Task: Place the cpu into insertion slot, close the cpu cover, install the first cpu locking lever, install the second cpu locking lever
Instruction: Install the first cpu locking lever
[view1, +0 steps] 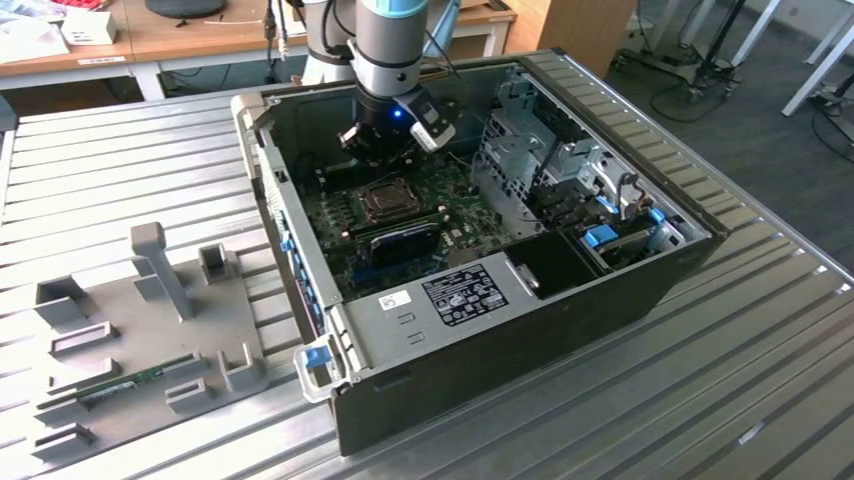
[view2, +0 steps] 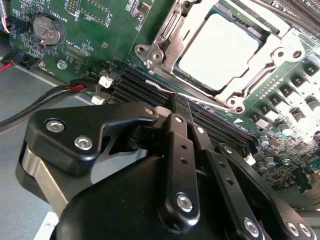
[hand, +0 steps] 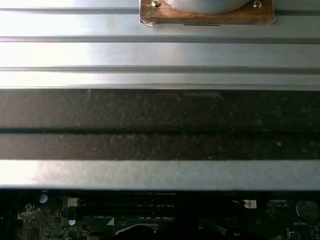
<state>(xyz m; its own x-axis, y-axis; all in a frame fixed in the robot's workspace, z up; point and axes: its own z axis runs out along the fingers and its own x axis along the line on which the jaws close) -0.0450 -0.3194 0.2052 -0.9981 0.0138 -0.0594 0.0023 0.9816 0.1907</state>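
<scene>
- Ribbed metal tabletop (view1: 747, 380) carries everything; on it, nearest in the exterior view and toward that view's left, lies a grey fixture tray (view1: 107, 345) with upright posts
- Beside the tray lies an open black computer case (view1: 534, 330) on its side, with a green board (view1: 461, 185) flat on its floor
- Near the middle of the board is the insertion slot (view1: 388, 201)
- The cpu (view2: 220, 50) sits in that slot, its pale metal top showing bright in the second wrist view
- The cpu cover (view2: 275, 65) lies flat over the chip, which shows through the cover's square window
- Whether the locking levers are latched cannot be told
- Long black memory slots (view2: 145, 82) run just beside the socket, with a round coin battery (view2: 46, 29) and red-and-black cables (view2: 45, 95) farther off on the board
- The gripper (view2: 180, 102) hangs low inside the case, just beyond the slot in the exterior view, with its tip over the memory slots and apart from the cover
- Its fingers (view2: 182, 150) are drawn together and nothing shows between them
- The arm (view1: 394, 40) rises from the gripper, out over the case's far wall
- Farthest back stands a wooden desk (view1: 200, 35)
</scene>
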